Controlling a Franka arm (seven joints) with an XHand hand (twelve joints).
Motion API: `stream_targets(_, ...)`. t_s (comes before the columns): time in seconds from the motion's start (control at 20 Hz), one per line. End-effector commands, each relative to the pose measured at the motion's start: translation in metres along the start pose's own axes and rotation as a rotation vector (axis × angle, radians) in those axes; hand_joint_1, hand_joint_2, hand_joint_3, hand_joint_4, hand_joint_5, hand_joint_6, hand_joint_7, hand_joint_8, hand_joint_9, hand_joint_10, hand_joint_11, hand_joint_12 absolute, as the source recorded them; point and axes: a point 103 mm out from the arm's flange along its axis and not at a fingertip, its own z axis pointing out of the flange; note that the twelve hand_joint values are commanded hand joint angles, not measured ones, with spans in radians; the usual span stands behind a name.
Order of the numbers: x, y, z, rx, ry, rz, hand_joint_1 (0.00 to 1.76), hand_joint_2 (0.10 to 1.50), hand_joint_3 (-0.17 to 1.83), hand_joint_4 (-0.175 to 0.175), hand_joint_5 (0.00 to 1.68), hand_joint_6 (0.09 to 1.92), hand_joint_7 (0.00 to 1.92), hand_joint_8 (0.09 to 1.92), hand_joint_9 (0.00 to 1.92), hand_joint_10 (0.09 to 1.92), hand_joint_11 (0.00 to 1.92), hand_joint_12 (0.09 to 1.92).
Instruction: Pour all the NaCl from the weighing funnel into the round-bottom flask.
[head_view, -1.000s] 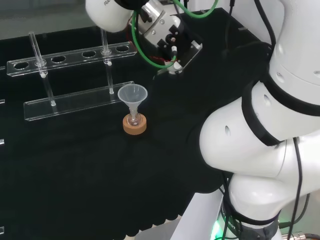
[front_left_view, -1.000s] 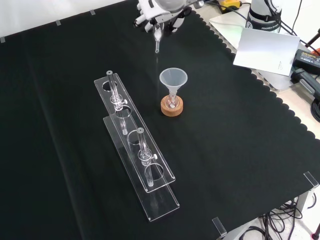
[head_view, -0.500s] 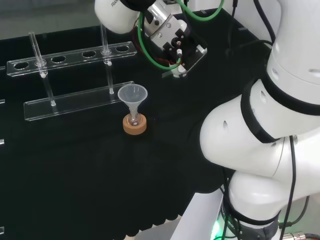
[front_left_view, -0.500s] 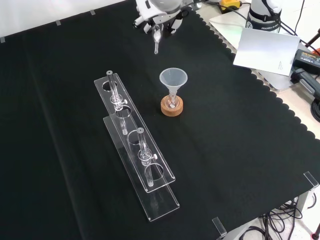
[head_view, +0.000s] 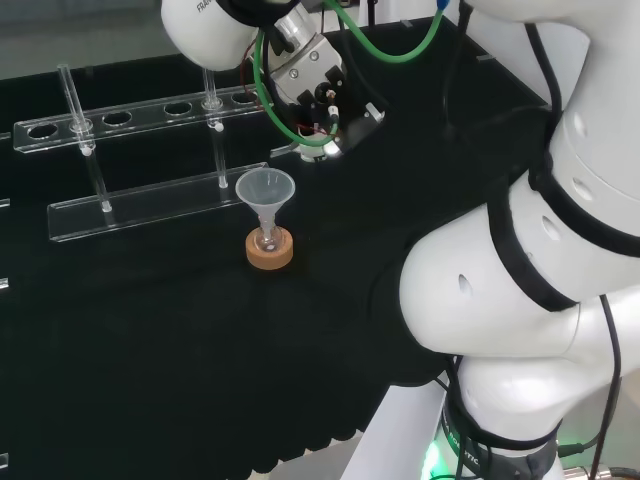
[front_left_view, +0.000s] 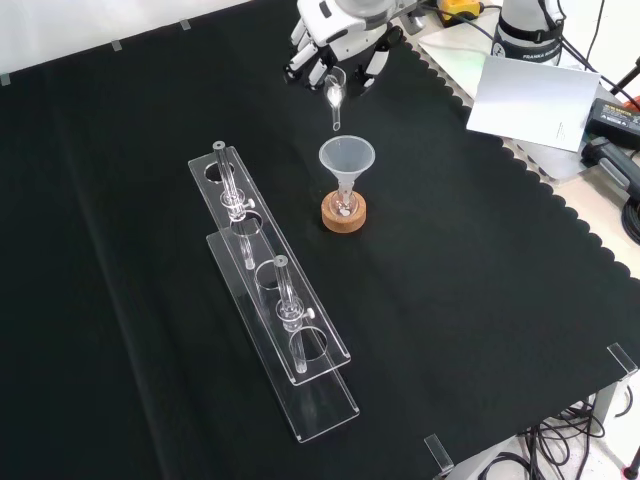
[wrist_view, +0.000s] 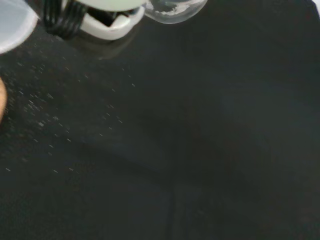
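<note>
Since the earlier frames the black and white hand (front_left_view: 338, 40) has swung to the right in the front view and come nearer the clear plastic funnel (front_left_view: 346, 160), so the small clear glass weighing funnel (front_left_view: 335, 97) it carries now hangs just above and slightly left of that funnel's mouth, where before it hung well off to the left. In the head view the hand's wrist end has likewise shifted left and down toward the funnel (head_view: 265, 191).

The hand's fingers (front_left_view: 303, 62) are curled round the bulb of the weighing funnel, pinching it, with its thin stem pointing down toward the cloth. Whether any salt is still in it cannot be told.

Directly below the hand, the clear plastic funnel sits with its spout in a small clear round-bottom flask (front_left_view: 343, 207), which rests on a tan cork ring stand (front_left_view: 344, 215). The stem tip is apart from the funnel's rim, not touching it.

Well apart from the hand, nearer the camera and to the left in the front view, stands a long clear acrylic rack (front_left_view: 274, 309) on the black cloth (front_left_view: 480, 280).

In the wrist view a clear glass piece (wrist_view: 172, 9) lies beside the blurred white hand (wrist_view: 107, 22).
</note>
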Motion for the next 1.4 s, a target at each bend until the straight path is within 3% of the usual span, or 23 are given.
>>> stream_targets(0.05,0.008,-0.002,-0.002,-0.021,0.043,-0.025,1.12,0.74,0.46,0.175,1.33,0.5,0.51,0.71,1.07,0.28,0.97,0.96)
stream_targets(0.65,0.009,-0.001,0.005,0.005,0.006,-0.034,1.12,0.74,0.46,0.175,1.33,0.5,0.51,0.71,1.07,0.28,0.97,0.96)
stream_targets(1.4,0.027,-0.002,0.002,0.003,-0.207,-0.077,1.12,0.74,0.46,0.175,1.33,0.5,0.5,0.71,1.07,0.27,0.97,0.96)
